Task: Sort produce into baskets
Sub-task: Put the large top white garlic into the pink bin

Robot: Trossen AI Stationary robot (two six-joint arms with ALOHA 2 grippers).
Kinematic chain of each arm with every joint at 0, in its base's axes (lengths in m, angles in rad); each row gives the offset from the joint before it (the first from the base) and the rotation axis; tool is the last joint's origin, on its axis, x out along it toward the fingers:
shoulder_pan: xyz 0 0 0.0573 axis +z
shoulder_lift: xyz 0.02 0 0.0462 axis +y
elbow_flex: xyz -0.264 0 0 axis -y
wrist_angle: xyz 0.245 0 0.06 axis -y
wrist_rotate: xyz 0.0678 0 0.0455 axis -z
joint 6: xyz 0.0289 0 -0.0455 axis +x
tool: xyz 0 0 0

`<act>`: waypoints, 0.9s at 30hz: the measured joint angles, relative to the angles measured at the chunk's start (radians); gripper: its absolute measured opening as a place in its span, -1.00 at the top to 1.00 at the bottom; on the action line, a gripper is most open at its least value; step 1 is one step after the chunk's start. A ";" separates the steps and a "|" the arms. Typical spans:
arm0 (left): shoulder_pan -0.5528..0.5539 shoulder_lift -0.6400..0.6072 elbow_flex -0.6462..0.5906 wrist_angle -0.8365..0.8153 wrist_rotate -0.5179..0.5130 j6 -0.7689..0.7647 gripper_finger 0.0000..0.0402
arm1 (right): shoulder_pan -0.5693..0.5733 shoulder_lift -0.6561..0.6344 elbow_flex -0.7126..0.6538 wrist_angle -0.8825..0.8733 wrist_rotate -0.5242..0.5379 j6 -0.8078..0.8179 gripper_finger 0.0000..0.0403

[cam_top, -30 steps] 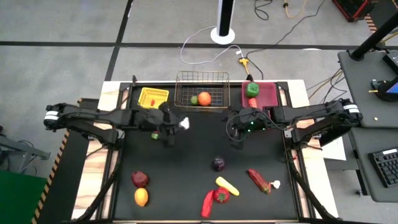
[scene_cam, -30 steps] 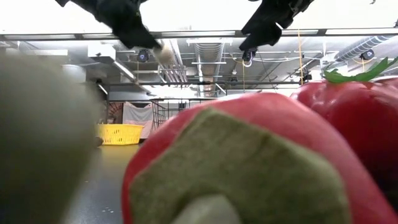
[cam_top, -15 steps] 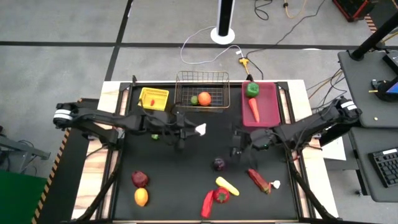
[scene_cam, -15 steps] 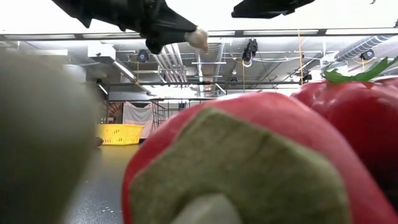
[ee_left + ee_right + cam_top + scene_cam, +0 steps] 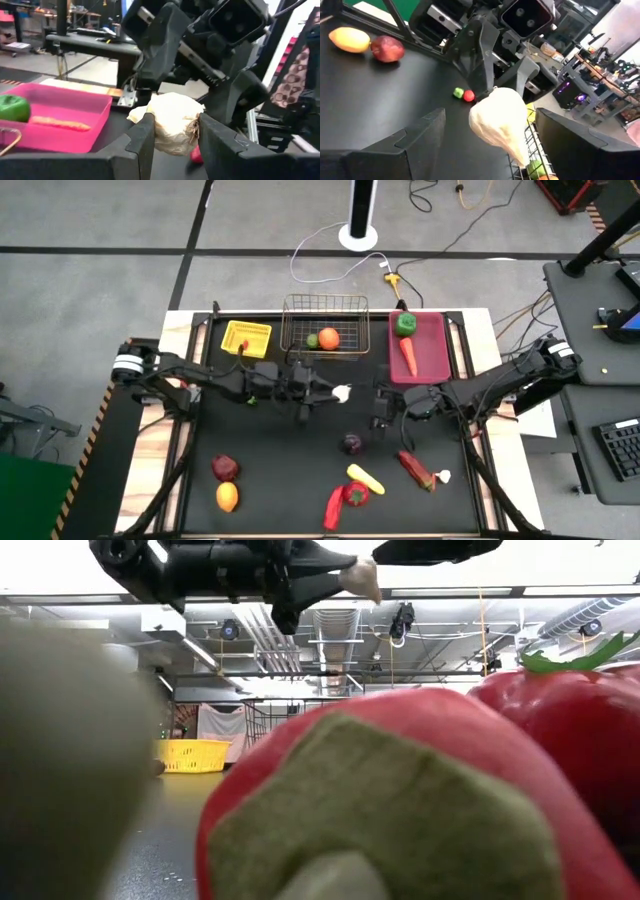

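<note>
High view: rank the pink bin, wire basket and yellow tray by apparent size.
1. Wire basket, largest.
2. Pink bin, slightly smaller footprint; close to the basket, so this order is unsure.
3. Yellow tray, clearly smallest.

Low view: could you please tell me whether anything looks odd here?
Yes: a red pepper sits so close to the camera that it fills most of the picture, with another red piece beside it; the yellow tray, the arms, the ceiling and a blurred pale shape also show.
</note>
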 joint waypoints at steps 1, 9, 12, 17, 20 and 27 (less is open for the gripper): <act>0.000 0.006 0.004 0.012 0.012 -0.001 0.43 | 0.000 0.000 0.000 0.000 0.010 -0.003 -0.49; -0.003 0.055 0.056 0.020 0.050 -0.029 0.43 | 0.000 0.000 0.000 -0.010 0.050 -0.037 -0.45; -0.005 0.072 0.067 0.024 0.058 -0.029 0.43 | 0.000 0.000 0.000 -0.024 0.046 -0.037 -0.40; -0.004 0.079 0.078 0.027 0.061 -0.026 0.43 | -0.001 0.000 0.000 -0.035 0.045 -0.028 -0.22; -0.004 0.079 0.079 0.028 0.061 -0.025 0.43 | -0.001 0.000 0.000 -0.039 0.042 -0.026 -0.07; -0.004 0.079 0.079 0.028 0.058 -0.034 0.41 | -0.001 0.000 0.000 -0.040 0.046 -0.026 0.23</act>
